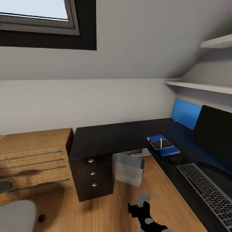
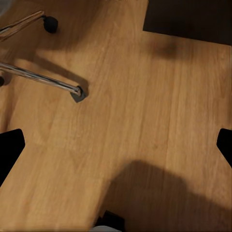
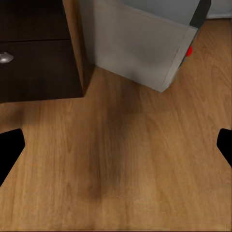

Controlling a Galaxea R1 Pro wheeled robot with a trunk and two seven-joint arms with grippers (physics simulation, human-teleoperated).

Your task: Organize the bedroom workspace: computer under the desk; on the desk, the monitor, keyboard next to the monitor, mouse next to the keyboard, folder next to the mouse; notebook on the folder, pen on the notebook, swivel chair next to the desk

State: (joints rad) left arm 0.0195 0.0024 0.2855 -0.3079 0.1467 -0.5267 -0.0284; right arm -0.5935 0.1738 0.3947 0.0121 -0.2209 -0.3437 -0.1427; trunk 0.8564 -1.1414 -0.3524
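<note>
Chair first: the swivel chair (image 1: 14, 215) shows its grey seat at the near left corner of the head view, and the left wrist view catches a chrome leg and caster (image 2: 79, 93) on the wood floor (image 2: 135, 125) just ahead of the left gripper (image 2: 116, 145), whose black fingertips sit far apart at the frame edges, wide and holding nothing. It looks like the one job left, since it stands well apart from the desk (image 1: 106, 137). On casters it should roll easily, so my call is a push or pull at the seat edge or an armrest, not the slick chrome legs.

Moving right, the light wooden drawer chest (image 1: 33, 158) sits beside the desk's dark drawers (image 1: 92, 174). Beyond the right gripper (image 3: 116, 145), also spread wide and empty, stands the computer (image 3: 140, 46), tucked under the desk, boxy and probably heavy.

Further right on the desktop: the folder (image 1: 163, 145) with the notebook (image 1: 161, 144) on it and the pen (image 1: 160, 142) on top, then the mouse (image 1: 173, 159), the keyboard (image 1: 206, 190) and the monitor (image 1: 214, 135).
</note>
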